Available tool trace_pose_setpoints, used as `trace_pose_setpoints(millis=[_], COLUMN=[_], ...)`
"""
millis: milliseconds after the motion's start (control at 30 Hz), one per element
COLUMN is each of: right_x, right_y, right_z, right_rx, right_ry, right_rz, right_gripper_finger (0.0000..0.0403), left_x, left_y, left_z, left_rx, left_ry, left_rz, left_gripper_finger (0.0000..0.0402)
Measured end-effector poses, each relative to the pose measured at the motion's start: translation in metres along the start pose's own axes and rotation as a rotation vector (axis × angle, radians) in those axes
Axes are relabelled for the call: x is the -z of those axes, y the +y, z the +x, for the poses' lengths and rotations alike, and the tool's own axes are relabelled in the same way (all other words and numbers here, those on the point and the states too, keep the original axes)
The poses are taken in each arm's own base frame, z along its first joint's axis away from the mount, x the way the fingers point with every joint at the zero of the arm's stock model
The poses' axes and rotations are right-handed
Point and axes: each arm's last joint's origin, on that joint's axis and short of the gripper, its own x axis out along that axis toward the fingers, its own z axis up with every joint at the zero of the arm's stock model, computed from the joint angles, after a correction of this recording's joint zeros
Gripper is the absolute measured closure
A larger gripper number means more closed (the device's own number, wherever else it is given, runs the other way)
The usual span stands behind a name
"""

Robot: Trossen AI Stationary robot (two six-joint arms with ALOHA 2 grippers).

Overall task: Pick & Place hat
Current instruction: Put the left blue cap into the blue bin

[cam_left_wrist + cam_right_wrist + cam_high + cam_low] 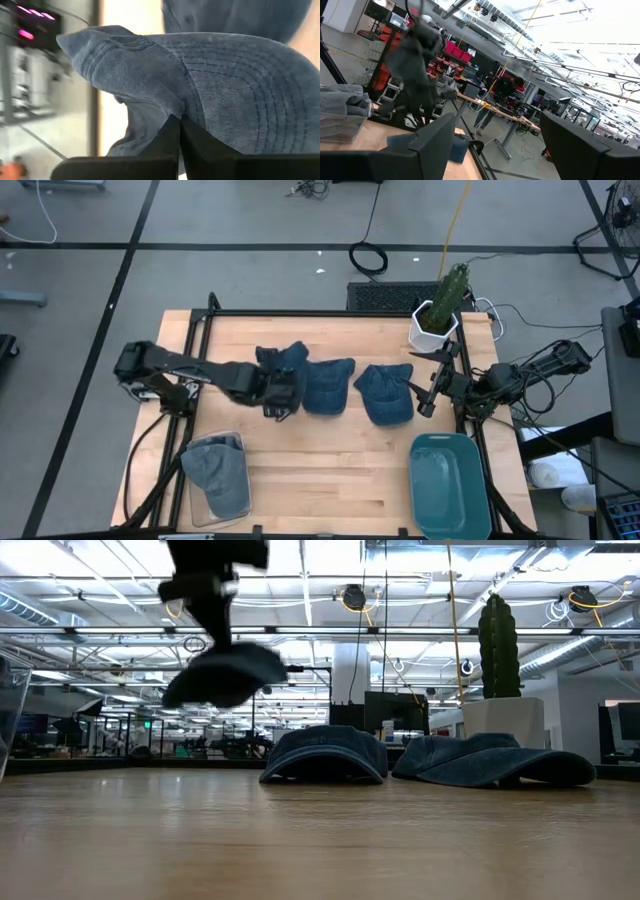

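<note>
While clamped on a denim hat, left tool, no readable labels.

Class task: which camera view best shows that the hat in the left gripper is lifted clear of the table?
The low view: the hat hangs above the table with room showing beneath. The high view hides height; the left wrist view shows only the left gripper pinching fabric; the right wrist view blurs it.

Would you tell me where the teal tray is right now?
In the high view, the teal tray sits at the table's front right corner, below the right gripper and the rightmost denim hat.
</note>
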Motion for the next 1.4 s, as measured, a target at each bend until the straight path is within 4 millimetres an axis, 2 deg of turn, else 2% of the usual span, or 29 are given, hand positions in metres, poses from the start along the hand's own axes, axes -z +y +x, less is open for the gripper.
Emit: trace_pose_setpoints(millis=[167, 300, 367, 467, 567, 700, 800, 900, 1067, 1200, 1267, 1400], right_x=[0.000, 0.000, 0.000, 0.000, 0.000, 0.000, 0.000, 0.000, 0.000, 0.000, 0.000, 0.000], right_y=[0.000, 0.000, 0.000, 0.000, 0.000, 0.000, 0.000, 0.000, 0.000, 0.000, 0.000, 0.000], right_z=[0.000, 0.000, 0.000, 0.000, 0.000, 0.000, 0.000, 0.000, 0.000, 0.000, 0.000, 0.000], right_rx=[0.000, 0.000, 0.000, 0.000, 0.000, 0.000, 0.000, 0.000, 0.000, 0.000, 0.000, 0.000], right_ry=[0.000, 0.000, 0.000, 0.000, 0.000, 0.000, 0.000, 0.000, 0.000, 0.000, 0.000, 0.000], right_rz=[0.000, 0.000, 0.000, 0.000, 0.000, 0.000, 0.000, 0.000, 0.000, 0.000, 0.000, 0.000], right_gripper_finger=[0.0124, 0.0124, 0.0124, 0.0124, 0.0124, 0.0124, 0.0124, 0.0124, 0.0124, 0.0124, 0.0124, 0.0124], left_x=[-0.006, 0.000, 0.005, 0.016, 0.022, 0.017, 0.001, -0.015, -0.034, -0.033, -0.026, -0.015], left_y=[-0.019, -0.042, -0.055, -0.077, -0.085, -0.082, -0.078, -0.077, -0.066, -0.041, -0.033, -0.020], left_z=[-0.041, -0.062, -0.067, -0.063, -0.060, -0.057, -0.048, -0.029, -0.001, 0.000, -0.002, -0.004], left_rx=[-0.152, -0.310, -0.381, -0.443, -0.474, -0.418, -0.292, -0.096, 0.158, 0.123, 0.179, 0.318], left_ry=[-0.162, -0.288, -0.352, -0.400, -0.395, -0.385, -0.397, -0.443, -0.682, -0.714, -0.743, -0.989], left_rz=[0.013, 0.019, -0.005, 0.034, 0.131, 0.103, 0.091, 0.210, 0.422, 0.386, 0.399, 0.487], left_gripper_finger=[0.0401, 0.0401, 0.0401, 0.0401, 0.0401, 0.0401, 0.0401, 0.0401, 0.0401, 0.0401, 0.0401, 0.0401])
